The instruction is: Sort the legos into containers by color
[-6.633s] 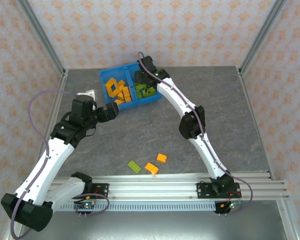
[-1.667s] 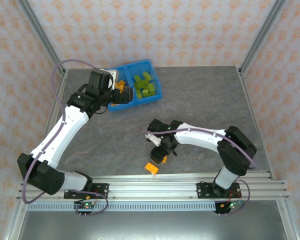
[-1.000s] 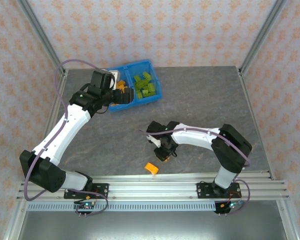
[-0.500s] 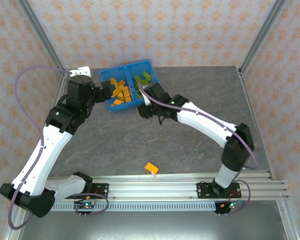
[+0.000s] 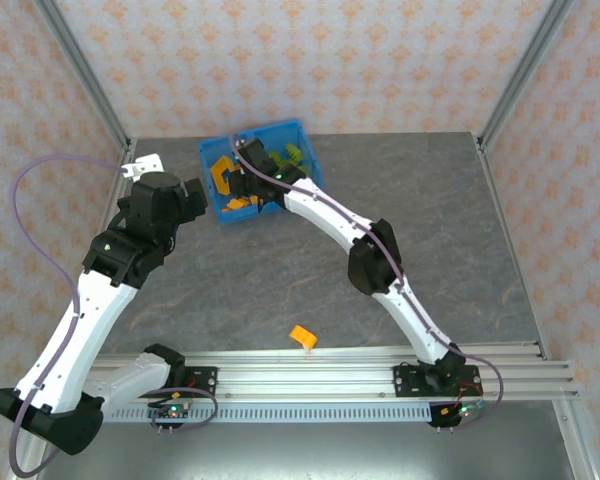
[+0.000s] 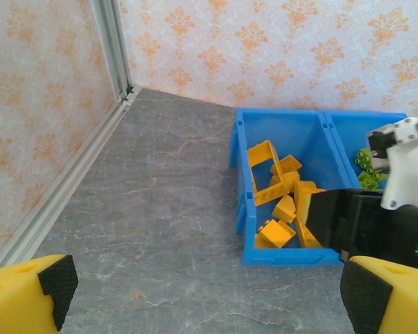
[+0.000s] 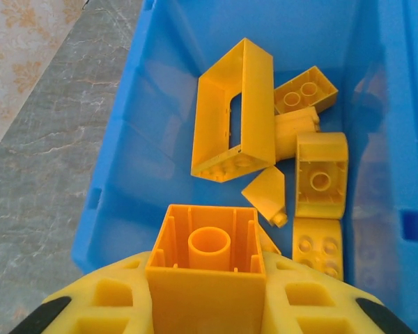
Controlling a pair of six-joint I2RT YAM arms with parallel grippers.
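**Right wrist view: orange brick over the orange side, ready to drop**

Right wrist camera looks down at a slant past the right claw [image 5: 248, 187], which pinches one orange brick [image 7: 209, 254] between its yellow fingers [image 7: 104, 299], hollow underside facing the lens. Below it lies the left compartment [image 7: 171, 49] of the blue bin [image 6: 285, 256], already holding a heap of orange bricks [image 7: 320, 174] with an open frame piece [image 7: 233, 111] leaning across them. The bin stands at the far edge of the tabletop [image 5: 430, 230], toward its far-left corner. Green bricks [image 5: 291, 153] fill the right compartment [image 5: 307, 180].

The step in hand looks like the release, and the colour match is right. To do it well:

- Keep the brick over the near half of the compartment, away from the middle wall [image 6: 327, 136], so a bounce cannot carry it in among the green.
- Come down a little before letting go. A short fall should stop it glancing off the tilted frame piece or the rim.
- Spread the fingers fully, then lift straight up. Sliding sideways risks catching the bin wall and shoving the bin along the tabletop.

The left claw [image 6: 207, 292] is spread wide and holds nothing, hanging near the left side of the bin and facing it. Both arms are crowded at that corner, so the right arm is best drawn back toward the middle of the tabletop, not to the left.

One loose orange brick [image 5: 301, 337] lies by the near edge, well apart from the bin. It appears to be the last one left to sort.
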